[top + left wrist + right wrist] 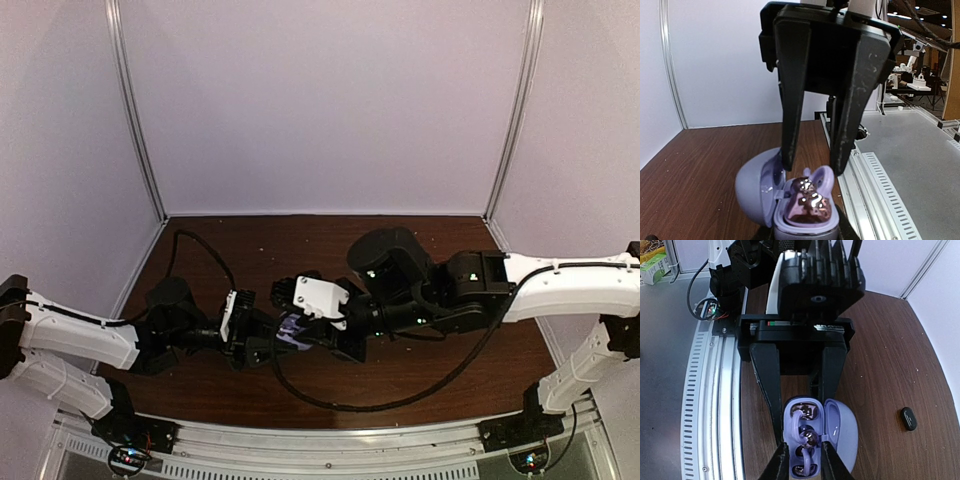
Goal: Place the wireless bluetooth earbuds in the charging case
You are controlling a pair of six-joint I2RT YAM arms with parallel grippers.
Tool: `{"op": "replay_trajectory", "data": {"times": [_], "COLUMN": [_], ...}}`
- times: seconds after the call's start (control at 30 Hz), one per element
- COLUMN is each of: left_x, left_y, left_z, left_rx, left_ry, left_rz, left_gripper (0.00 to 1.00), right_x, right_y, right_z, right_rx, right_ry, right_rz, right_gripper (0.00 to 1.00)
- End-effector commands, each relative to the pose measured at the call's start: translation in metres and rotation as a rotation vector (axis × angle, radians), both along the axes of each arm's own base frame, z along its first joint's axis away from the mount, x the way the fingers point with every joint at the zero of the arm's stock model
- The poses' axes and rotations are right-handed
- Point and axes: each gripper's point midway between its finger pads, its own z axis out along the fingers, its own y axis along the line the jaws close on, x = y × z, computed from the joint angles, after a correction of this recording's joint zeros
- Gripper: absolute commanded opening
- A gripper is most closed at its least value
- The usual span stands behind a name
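Observation:
The charging case [840, 432] is open, with its lid tipped to one side, and shows as a purple speck in the top view [293, 332]. My left gripper [802, 415] is shut on the case's base and holds it over the table. Two glossy dark-brown earbuds with pale-purple ear loops lie in the lavender inside. One earbud [807, 410] is at the far end and the other [811, 437] is nearer the middle, sitting proud [807, 205]. My right gripper [804, 462] is open. Its fingertips [788, 162] hang just above the case, one on each side.
A small black oval object [908, 418] lies on the brown table behind the case. The slotted aluminium rail [715, 415] runs along the table's near edge, close beside the case. A black cable [330, 400] loops over the table in front of the grippers.

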Motion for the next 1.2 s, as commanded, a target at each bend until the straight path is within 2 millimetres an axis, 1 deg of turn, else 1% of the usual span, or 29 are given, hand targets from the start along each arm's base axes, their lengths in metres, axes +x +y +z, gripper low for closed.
{"op": "replay_trajectory", "data": {"times": [0.0, 0.23, 0.4, 0.53, 0.67, 0.8, 0.93, 1.07, 1.17], "left_x": [-0.005, -0.005, -0.005, -0.005, -0.004, -0.004, -0.003, -0.003, -0.003], "left_y": [-0.001, -0.001, -0.003, -0.003, -0.002, -0.002, -0.004, -0.006, -0.007], "left_z": [0.019, 0.019, 0.02, 0.021, 0.021, 0.02, 0.018, 0.017, 0.016], "left_rx": [-0.066, -0.065, -0.064, -0.065, -0.066, -0.063, -0.056, -0.051, -0.05], "left_ry": [-0.05, -0.054, -0.056, -0.061, -0.064, -0.066, -0.065, -0.064, -0.063], "left_rz": [-0.027, -0.027, -0.033, -0.032, -0.027, -0.023, -0.025, -0.034, -0.038], "left_gripper": [0.0, 0.0, 0.0, 0.0, 0.0, 0.0, 0.0, 0.0, 0.0], "right_x": [0.002, -0.001, -0.001, 0.002, 0.004, 0.004, 0.004, 0.002, 0.0], "right_y": [0.007, 0.011, 0.012, 0.01, 0.004, -0.001, -0.005, -0.002, 0.003], "right_z": [0.002, -0.002, -0.01, -0.018, -0.017, -0.005, 0.015, 0.029, 0.033], "right_rx": [0.016, 0.012, -0.001, -0.026, -0.038, -0.017, 0.026, 0.061, 0.08], "right_ry": [-0.007, 0.002, 0.009, 0.012, 0.009, 0.006, -0.006, -0.007, -0.005], "right_rz": [0.004, 0.026, 0.03, 0.017, -0.002, -0.013, -0.018, -0.005, 0.009], "right_gripper": [0.21, 0.12, 0.08, 0.08, 0.17, 0.21, 0.22, 0.22, 0.22]}}
